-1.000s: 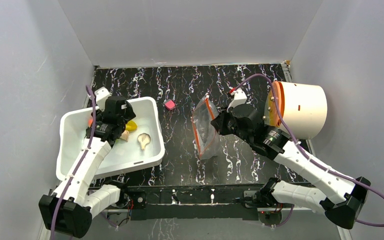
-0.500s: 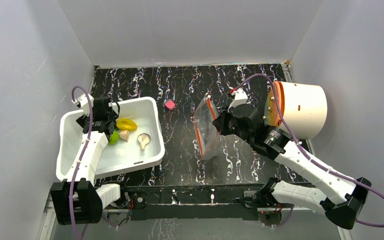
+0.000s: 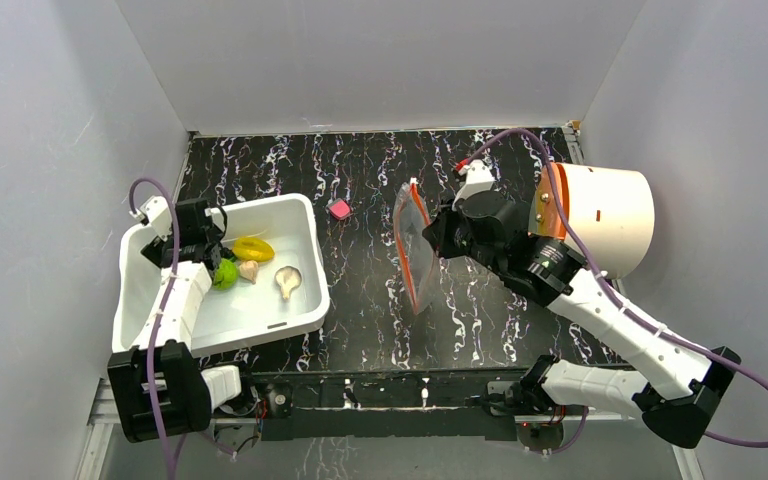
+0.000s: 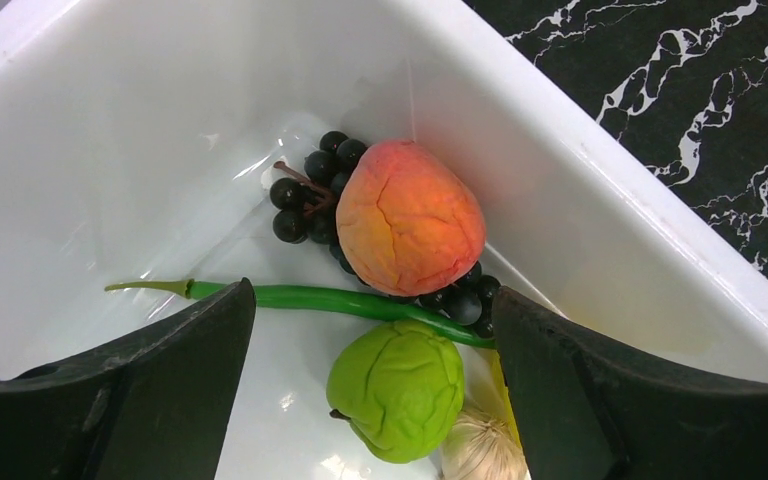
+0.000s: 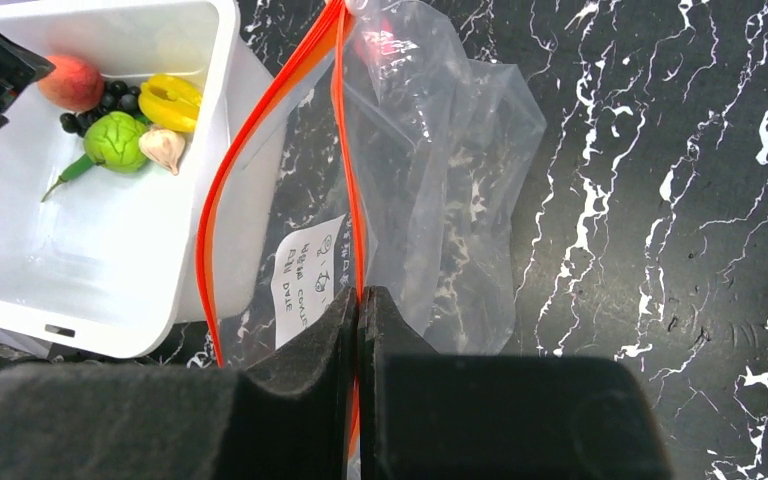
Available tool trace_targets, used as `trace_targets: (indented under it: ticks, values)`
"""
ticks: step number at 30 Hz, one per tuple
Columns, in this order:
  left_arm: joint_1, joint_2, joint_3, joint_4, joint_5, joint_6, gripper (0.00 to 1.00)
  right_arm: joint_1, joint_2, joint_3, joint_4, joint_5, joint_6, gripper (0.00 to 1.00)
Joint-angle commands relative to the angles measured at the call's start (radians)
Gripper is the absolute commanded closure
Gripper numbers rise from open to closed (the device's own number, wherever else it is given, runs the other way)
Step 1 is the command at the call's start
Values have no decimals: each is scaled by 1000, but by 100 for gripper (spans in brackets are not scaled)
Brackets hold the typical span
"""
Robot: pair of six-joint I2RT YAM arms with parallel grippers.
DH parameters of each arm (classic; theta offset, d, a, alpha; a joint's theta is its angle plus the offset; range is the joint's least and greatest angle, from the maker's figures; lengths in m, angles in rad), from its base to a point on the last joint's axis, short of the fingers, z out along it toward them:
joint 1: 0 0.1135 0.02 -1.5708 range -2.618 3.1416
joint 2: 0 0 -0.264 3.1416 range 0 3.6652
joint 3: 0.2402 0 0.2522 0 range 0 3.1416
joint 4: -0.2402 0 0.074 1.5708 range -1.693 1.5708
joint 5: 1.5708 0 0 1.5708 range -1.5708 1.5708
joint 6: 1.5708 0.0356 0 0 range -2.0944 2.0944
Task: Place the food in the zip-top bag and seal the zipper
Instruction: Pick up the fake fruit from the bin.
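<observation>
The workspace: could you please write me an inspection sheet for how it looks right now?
Surface: black marbled table; no spills seen.
Job's things: zip-top bag held upright, zipper parted, no food seen inside; orange ball, dark grapes, green ball, long green pod, garlic, yellow piece and mushroom lie in the white bin.
Clutter: pink block on the table between bin and bag; white cylinder at the table's right edge.
Tools: left tool open over the bin's food; right tool shut on the zipper.
Cables: left purple cable and right purple cable loop clear of the food.
Surroundings: grey walls on three sides.
</observation>
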Motion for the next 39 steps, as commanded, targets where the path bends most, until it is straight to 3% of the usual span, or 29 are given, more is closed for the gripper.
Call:
trace_targets:
  ticks: [1,12,39]
  values:
    - [42,6,-1,67,82,0,11,-1,-14,70,5,11,-3,100]
    - [108,39,-10,111,211,-12,14,-1,-53,65,-28,12,27,100]
    - [172,175,-11,160,296,-32,34,-1,-117,48,-50,43,59,100]
